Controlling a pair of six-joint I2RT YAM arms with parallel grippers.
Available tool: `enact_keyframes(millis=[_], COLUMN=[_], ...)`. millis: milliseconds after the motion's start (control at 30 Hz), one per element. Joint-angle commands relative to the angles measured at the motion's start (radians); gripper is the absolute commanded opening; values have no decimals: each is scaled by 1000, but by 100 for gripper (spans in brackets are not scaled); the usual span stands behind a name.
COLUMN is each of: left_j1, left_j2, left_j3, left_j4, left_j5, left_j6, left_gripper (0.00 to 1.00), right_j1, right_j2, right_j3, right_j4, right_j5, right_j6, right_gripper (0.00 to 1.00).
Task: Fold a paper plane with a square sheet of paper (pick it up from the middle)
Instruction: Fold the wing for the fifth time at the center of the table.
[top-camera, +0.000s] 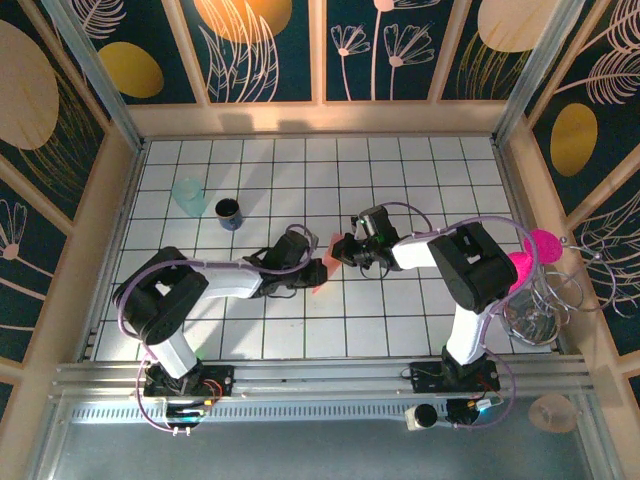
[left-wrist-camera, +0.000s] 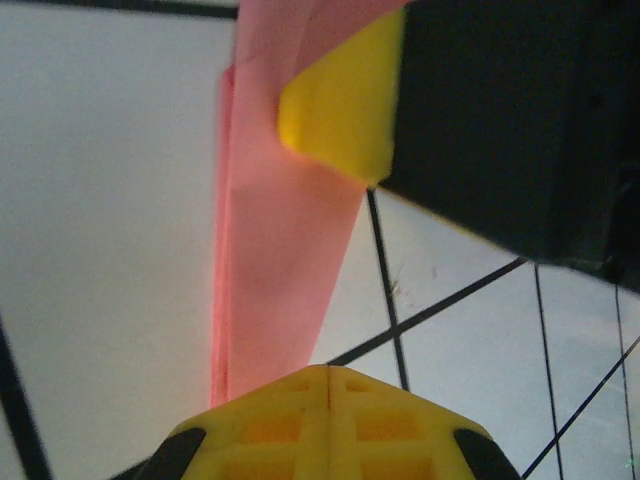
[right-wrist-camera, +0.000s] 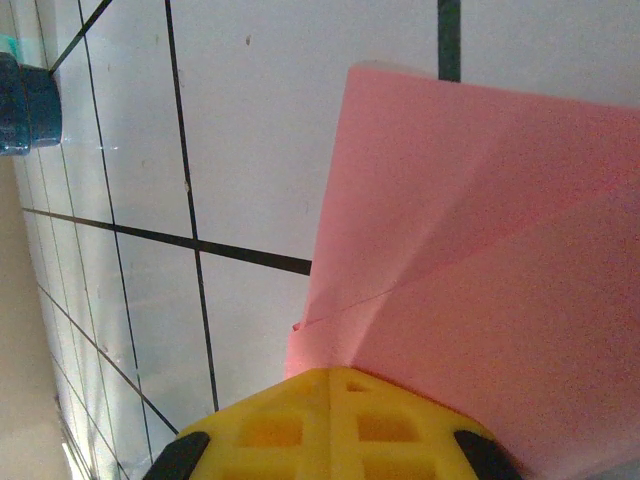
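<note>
Salmon-pink paper, creased into a narrow, part-folded paper plane (left-wrist-camera: 270, 280), sits between my 2 grippers at the middle of the white tiled surface (top-camera: 400, 170). In the left wrist view it runs as a long slim strip down into the left gripper (left-wrist-camera: 325, 395), whose yellow fingers are clenched with the paper caught at their tips. At the strip's far end, 1 yellow pad (left-wrist-camera: 340, 100) of the right gripper presses on it. In the right wrist view a wider pink panel with 2 visible creases fans out from the right gripper (right-wrist-camera: 325, 400), which is likewise clamped onto the paper. I cannot tell whether any edge of the paper touches the tiles.

I judge the paper very light, thin and limp. It will sag wherever it is unsupported, and it may slip between smooth pads. It could also tear or gain stray creases if my 2 arms pull apart. The layered centre fold looks the stiffest part, so I would grip there, close to the crease, not on a single loose flap.

Toward the far left, a teal cup (top-camera: 188, 196) and a dark blue cup (top-camera: 228, 212) stand well apart from the paper. A magenta object (top-camera: 540, 245) sits at the right edge.
</note>
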Motion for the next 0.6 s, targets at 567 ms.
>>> enact_keyframes(millis=[567], left_j1=[-1], left_j2=[129], left_j3=[81], left_j4=[-134], left_j5=[-76], left_j6=[23], left_gripper=[0], right_j1=[-58], right_j2=[-68], right_j3=[12], right_j4=[-102], right_j5=[-18], right_j6=[-107], right_gripper=[0])
